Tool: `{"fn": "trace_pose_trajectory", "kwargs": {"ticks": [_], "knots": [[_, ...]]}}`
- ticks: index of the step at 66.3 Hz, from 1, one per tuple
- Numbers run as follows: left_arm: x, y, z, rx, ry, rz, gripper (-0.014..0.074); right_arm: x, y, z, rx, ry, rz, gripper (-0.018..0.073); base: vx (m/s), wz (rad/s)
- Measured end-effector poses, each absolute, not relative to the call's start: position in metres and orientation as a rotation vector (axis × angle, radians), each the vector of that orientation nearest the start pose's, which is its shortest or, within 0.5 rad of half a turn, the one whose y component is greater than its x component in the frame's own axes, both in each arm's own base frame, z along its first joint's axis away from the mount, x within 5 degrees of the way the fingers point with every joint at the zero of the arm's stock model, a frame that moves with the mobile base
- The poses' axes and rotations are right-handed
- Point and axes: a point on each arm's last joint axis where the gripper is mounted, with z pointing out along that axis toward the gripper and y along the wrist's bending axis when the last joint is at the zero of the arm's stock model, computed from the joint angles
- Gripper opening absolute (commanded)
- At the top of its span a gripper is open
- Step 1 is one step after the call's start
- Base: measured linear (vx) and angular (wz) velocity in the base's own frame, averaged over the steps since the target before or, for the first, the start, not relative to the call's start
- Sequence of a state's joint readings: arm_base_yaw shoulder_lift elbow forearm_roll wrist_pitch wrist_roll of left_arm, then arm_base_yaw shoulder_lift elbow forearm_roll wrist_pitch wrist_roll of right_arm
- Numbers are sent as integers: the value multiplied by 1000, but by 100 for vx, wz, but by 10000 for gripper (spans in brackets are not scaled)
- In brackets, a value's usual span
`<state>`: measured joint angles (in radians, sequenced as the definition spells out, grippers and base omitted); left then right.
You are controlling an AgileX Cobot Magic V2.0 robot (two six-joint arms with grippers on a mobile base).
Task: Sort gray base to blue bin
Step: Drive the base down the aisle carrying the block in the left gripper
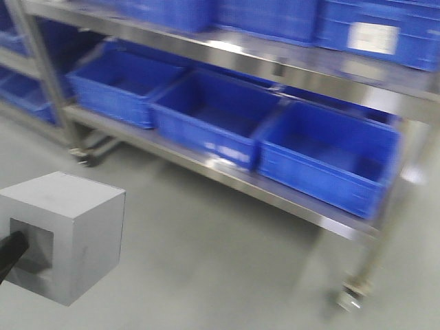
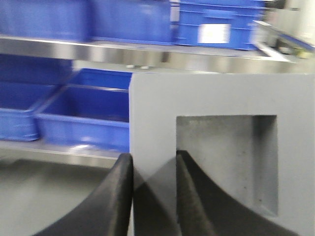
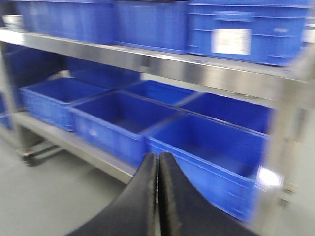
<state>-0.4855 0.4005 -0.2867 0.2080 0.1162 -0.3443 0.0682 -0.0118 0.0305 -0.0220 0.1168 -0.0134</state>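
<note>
Black fingers of the left gripper fill the bottom of the left wrist view. They are closed on the gray base, with one finger inside its square recess and the other against the outer side face, so the wall between them is pinched. In the front view the gray base hangs at the lower left above the pale floor. Its recess faces the camera, and a dark finger reaches into it from the picture's edge.

The right gripper holds nothing, and its two fingers are pressed flat together with no gap.

Beyond both grippers stands a steel rack on casters. Three open tubs sit side by side on its lower shelf: the left blue bin, the middle blue bin and the right blue bin. Their rims touch or nearly touch, and what shows of their insides looks bare. The cube is well apart from all three, out over the floor in front of the rack.

An upper shelf spans over the bins and carries more blue crates, one with a white label. An upright rack post stands at the right end, just beside the right bin. All views are motion-blurred.
</note>
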Motion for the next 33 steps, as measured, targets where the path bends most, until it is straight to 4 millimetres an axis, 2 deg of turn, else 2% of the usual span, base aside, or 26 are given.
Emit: {"fn": "trace_pose_trajectory", "kwargs": {"ticks": [33], "knots": [[86,-43,271,282,1708,-441,-6,57,4,193,-82,1617,23,-9,23,73]]}}
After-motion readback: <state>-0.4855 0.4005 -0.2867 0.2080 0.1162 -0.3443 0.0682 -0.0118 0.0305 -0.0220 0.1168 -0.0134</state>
